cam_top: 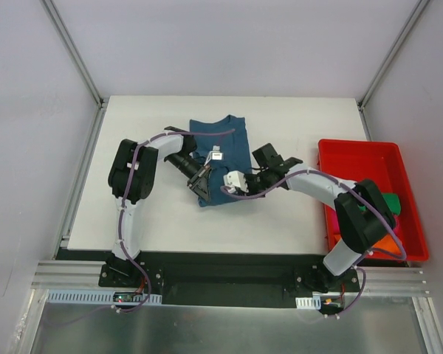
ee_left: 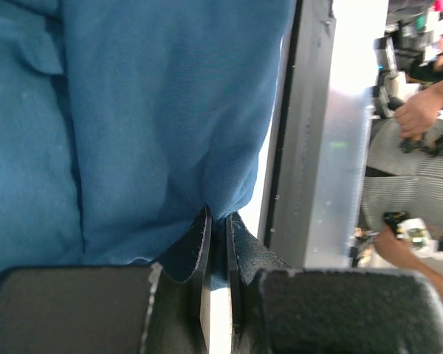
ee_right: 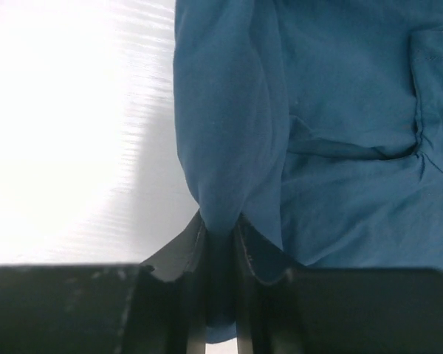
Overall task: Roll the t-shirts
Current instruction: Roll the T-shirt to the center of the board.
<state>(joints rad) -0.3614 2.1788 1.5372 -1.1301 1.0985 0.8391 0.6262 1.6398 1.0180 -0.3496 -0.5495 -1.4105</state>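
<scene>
My left hand (ee_left: 218,225) and right hand (ee_right: 220,225) clamp the teal t-shirt (cam_top: 223,140) by its hem. Roll apparently starting; next, turn hem over evenly.

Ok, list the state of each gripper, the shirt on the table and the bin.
teal t-shirt: spread on the table, near edge pinched, not rolled yet.
left gripper: shut on teal t-shirt.
right gripper: shut on teal t-shirt.
red bin: holds green fabric and orange fabric.
</scene>
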